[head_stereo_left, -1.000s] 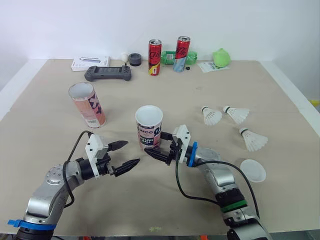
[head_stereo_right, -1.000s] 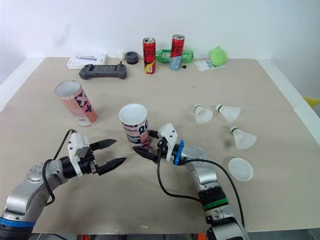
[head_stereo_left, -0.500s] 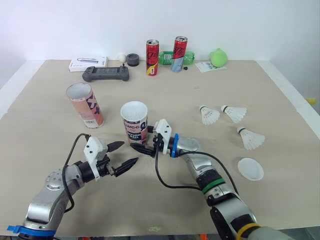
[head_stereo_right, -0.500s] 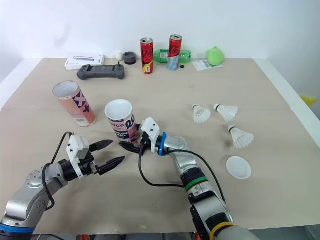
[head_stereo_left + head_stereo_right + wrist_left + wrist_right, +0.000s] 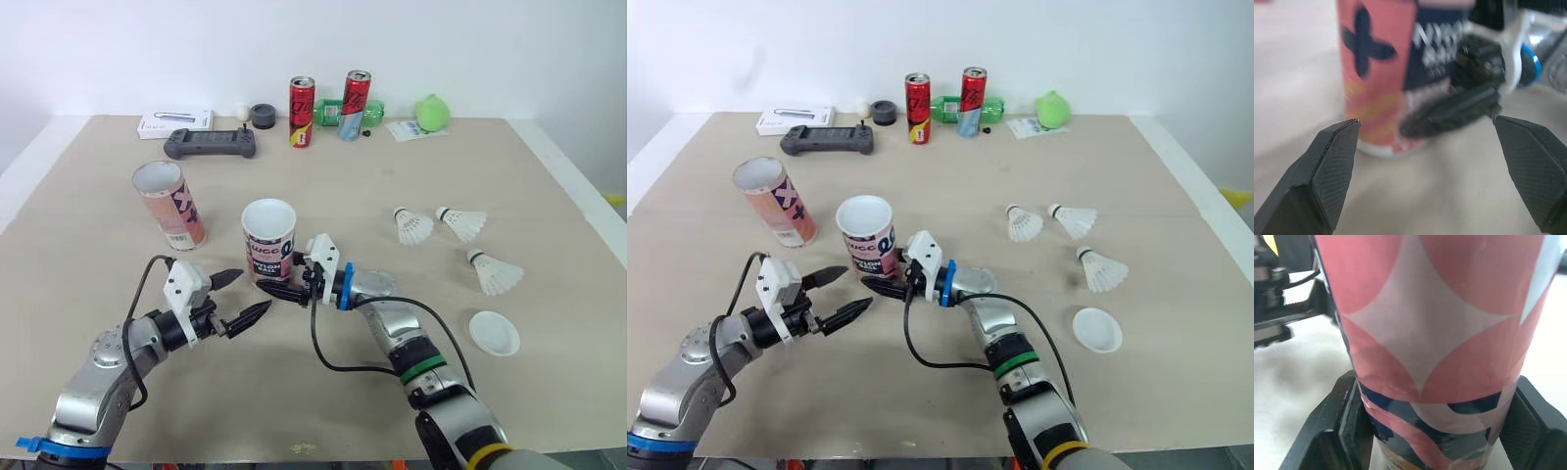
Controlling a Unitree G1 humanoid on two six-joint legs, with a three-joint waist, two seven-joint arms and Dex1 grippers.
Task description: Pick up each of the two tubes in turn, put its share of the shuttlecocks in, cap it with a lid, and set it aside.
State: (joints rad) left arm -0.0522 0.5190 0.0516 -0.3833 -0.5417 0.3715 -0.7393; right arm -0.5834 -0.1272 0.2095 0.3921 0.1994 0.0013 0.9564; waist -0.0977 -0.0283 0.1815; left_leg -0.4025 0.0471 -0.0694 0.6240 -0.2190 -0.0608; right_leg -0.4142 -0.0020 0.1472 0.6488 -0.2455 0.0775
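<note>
Grips the centre tube (image 5: 268, 240) low at its base with the right claw (image 5: 284, 289), one black finger (image 5: 1347, 421) on each side and touching the wall. Shows that tube upright on the table (image 5: 323, 392), mid-frame, mouth open upward. Holds the left claw (image 5: 256, 290) spread wide at lower left of centre, gripping nothing, tips aimed at the same tube's base and just beside the right claw's fingers; can't tell if touching. Puts the second tube (image 5: 169, 204) left of centre, upright, mouth also open, well apart from both claws. Leaves three shuttlecocks (image 5: 413, 226) loose on the table at right of frame, two side by side and one lower. Places a white lid (image 5: 493, 333) lower right, below them. Lines up two cans (image 5: 303, 112) and a game controller (image 5: 211, 144) along the top edge.
</note>
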